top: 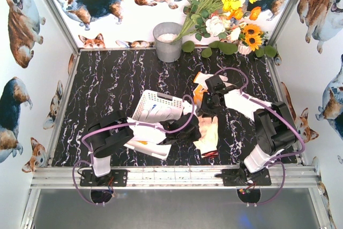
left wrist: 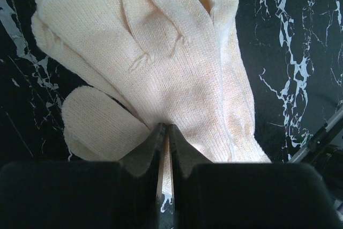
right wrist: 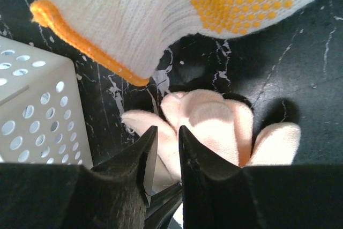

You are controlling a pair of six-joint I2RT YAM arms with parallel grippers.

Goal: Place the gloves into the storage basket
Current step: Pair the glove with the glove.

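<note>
Broadly: black marbled tabletop (top: pixel 107 79) under everything, with the storage basket (top: pixel 155 100) near its middle, standing flat. Inside the basket, something white with a blue edge, probably a glove already in place.

Just right of the basket on the near side, a cream glove (left wrist: pixel 177 68), seemingly lying spread on the marble. Pinched at the palm edge beside the thumb by the left fingers (left wrist: pixel 150 151), clenched tight on the knit.

Right of the basket on the far side, a dotted glove (right wrist: pixel 161 20) with an orange cuff, untouched. Just beside the basket's perforated wall, the same cream glove's tips poking up at the right fingers (right wrist: pixel 201 159). Narrowly parted, with one glove tip in the gap; cannot tell whether nipped or merely straddled.

Step in hand, by the look of it: pick-up of the cream glove, grip made, lift not yet done.

Next, likely: raise it clear of the tabletop, carry it toward the basket until over the rim, then release above the opening. Worth approaching the basket gently to avoid nudging it.
</note>
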